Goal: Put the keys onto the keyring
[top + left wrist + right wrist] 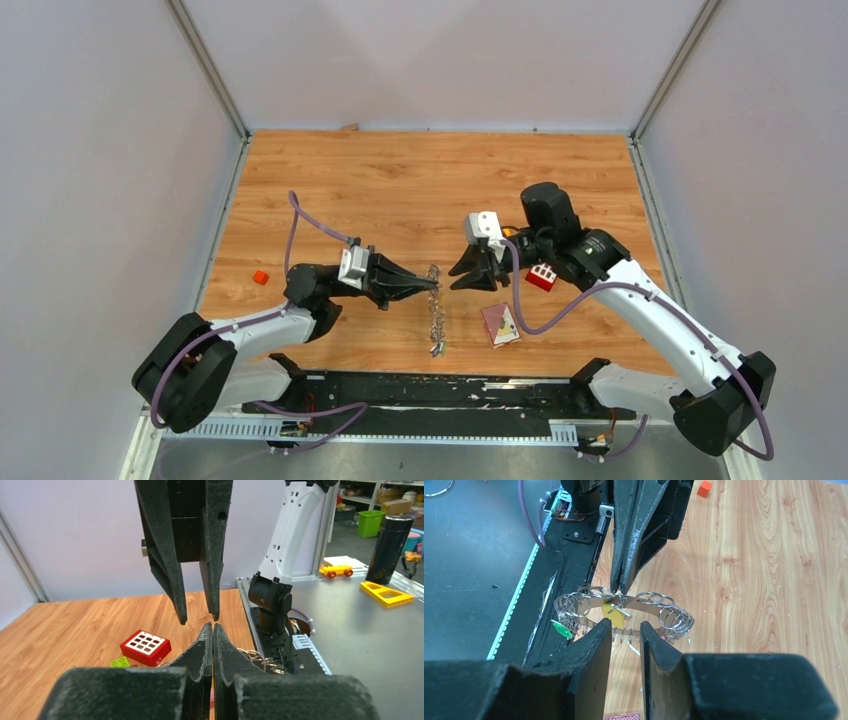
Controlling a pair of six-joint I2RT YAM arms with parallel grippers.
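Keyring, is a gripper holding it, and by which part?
Yes. The left gripper is shut on the keyring, pinching its wire rim right beside the yellow tag. The right gripper is open and holds nothing.

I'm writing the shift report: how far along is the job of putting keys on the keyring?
Done, apparently: a yellow-tagged key and a green-tagged key hang at the keyring, though I cannot confirm they are fully threaded. In hand: the left gripper, jaws shut, pinches the ring's top; the right gripper, jaws slightly apart and empty, faces it. Left: unclear, since no separate key shows.
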